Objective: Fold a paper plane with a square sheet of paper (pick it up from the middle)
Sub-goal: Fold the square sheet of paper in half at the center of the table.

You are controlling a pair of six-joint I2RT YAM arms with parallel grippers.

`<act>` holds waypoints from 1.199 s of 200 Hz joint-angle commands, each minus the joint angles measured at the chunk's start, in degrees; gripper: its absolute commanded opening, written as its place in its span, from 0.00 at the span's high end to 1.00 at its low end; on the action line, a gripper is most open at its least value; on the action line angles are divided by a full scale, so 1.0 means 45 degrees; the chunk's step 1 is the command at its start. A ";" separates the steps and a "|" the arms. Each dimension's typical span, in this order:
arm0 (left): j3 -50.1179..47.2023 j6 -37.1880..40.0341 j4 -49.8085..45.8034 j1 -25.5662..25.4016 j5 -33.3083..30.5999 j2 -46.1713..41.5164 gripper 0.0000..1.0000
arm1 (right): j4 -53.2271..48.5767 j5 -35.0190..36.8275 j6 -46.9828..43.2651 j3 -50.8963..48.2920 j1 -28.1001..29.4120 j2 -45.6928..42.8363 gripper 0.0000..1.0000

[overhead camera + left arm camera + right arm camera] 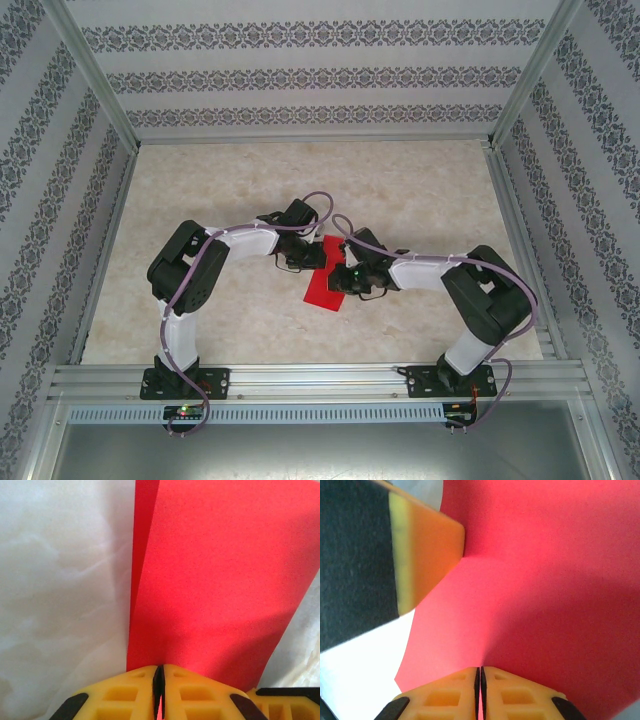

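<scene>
Left gripper (159,680) and right gripper (480,680) each shut and pressed down on the folded paper (215,580), left holding it, right running along it; it runs ahead of both, faintly bowed, over the table (60,580); reads light, limp, crease-prone, so grip edges lightly, pull evenly.

Table (250,180): pale marbled beige top, aluminium rail (320,378) along the near edge, patterned walls (300,80) on the other three sides. One item on it: red paper (324,288), roughly mid-table, a bit nearer than centre. Its near corner rests on the surface; can't tell if the rest lies flat. The left wrist view shows a lengthwise fold.
</scene>
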 commanded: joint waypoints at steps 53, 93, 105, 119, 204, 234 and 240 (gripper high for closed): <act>-0.0493 0.0343 -0.1448 -0.0189 -0.1309 0.1151 0.86 | -0.1682 0.0133 -0.0438 -0.1296 0.0777 -0.0925 0.88; -0.0467 0.0377 -0.1497 -0.0189 -0.1322 0.1195 0.86 | -0.1993 0.0491 -0.0241 -0.1775 0.1215 -0.1382 0.88; -0.0466 0.0382 -0.1497 -0.0189 -0.1315 0.1219 0.86 | -0.2057 0.0566 -0.0175 -0.1919 0.1310 -0.1498 0.88; -0.0471 0.0390 -0.1497 -0.0189 -0.1326 0.1220 0.86 | -0.2220 0.0628 -0.0108 -0.2070 0.1400 -0.1701 0.88; -0.0343 0.0483 -0.1488 -0.0189 -0.1229 0.1342 0.86 | -0.2796 0.0723 0.0499 -0.2670 0.1841 -0.2997 0.88; -0.0346 0.0551 -0.1517 -0.0189 -0.1212 0.1278 0.86 | -0.2824 0.0610 0.0694 -0.2294 0.1477 -0.3996 0.88; -0.0356 0.0546 -0.1536 -0.0189 -0.1212 0.1278 0.86 | -0.2621 0.0511 0.0792 -0.2116 0.1331 -0.4162 0.88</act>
